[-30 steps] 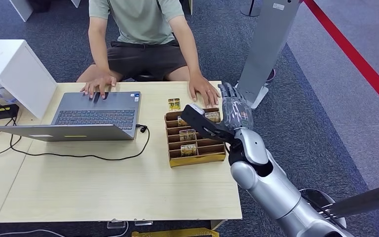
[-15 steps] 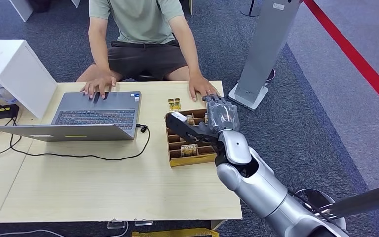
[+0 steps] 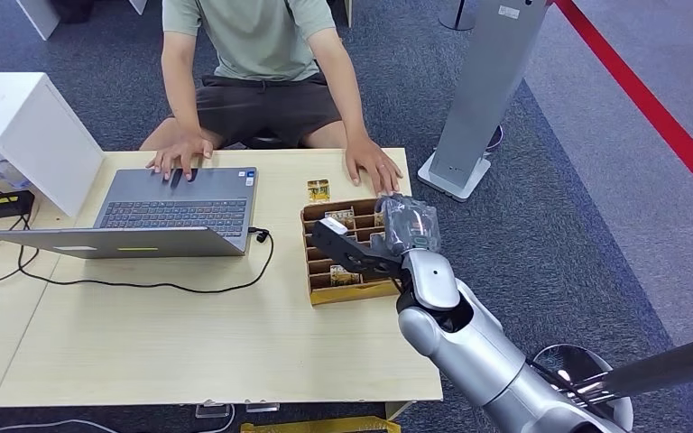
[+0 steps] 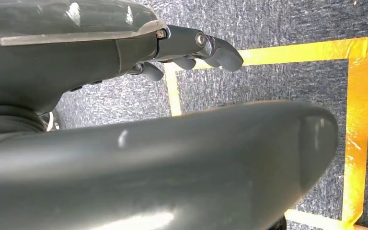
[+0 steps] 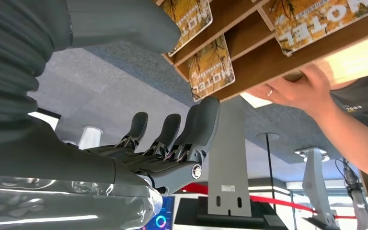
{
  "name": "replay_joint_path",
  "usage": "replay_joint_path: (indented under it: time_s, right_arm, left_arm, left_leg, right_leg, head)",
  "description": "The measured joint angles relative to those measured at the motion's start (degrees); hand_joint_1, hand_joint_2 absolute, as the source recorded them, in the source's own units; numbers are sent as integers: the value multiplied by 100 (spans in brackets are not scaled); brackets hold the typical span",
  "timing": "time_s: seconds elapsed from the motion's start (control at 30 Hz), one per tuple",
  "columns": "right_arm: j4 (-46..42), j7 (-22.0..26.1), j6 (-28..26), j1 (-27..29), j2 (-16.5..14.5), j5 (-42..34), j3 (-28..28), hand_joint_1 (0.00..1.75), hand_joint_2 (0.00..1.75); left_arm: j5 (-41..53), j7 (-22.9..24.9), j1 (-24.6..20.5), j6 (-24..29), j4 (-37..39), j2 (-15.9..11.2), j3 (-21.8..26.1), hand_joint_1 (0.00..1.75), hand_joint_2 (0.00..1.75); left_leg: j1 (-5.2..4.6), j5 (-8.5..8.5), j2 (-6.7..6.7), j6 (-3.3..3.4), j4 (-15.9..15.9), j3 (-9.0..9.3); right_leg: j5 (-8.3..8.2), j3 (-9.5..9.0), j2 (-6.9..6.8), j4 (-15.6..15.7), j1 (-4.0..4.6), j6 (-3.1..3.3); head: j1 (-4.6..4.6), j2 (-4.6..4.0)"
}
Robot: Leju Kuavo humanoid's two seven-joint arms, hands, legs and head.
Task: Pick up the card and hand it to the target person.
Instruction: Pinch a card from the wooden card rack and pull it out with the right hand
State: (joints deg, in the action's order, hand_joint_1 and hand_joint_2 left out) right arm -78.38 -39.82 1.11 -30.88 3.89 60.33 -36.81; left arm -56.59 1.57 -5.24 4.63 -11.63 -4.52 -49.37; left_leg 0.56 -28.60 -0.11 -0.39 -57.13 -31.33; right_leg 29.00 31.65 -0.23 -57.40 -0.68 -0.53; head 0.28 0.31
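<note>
While our right hand hovers over the card tray with fingers spread and empty, we judge no card lifted yet: cards sit slotted, so grasp and handover to the person remain.

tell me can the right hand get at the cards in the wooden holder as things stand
Probably yes. The right hand hovers over the wooden holder, fingers apart and holding nothing, with the cards close before its fingertips. The person's hand rests just beyond the holder.
</note>
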Motion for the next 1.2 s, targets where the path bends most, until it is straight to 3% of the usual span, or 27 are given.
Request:
replay_joint_path:
  time_s: [0.87,1.2]
  right_arm:
    - [736,0,-166,-99,-25,-347,-5,81,175]
    - [905,0,-171,-140,-57,-502,-54,95,175]
  left_arm:
    - [17,-4,-2,0,0,0,-144,0,0]
    - [2,-4,-2,0,0,0,-144,0,0]
  left_leg:
    - [0,0,0,0,0,-1]
    - [0,0,-1,0,0,-1]
  right_leg:
    - [0,-1,0,0,0,0]
    - [0,-1,0,0,0,0]
  head:
    - [-2,0]
    - [2,0]
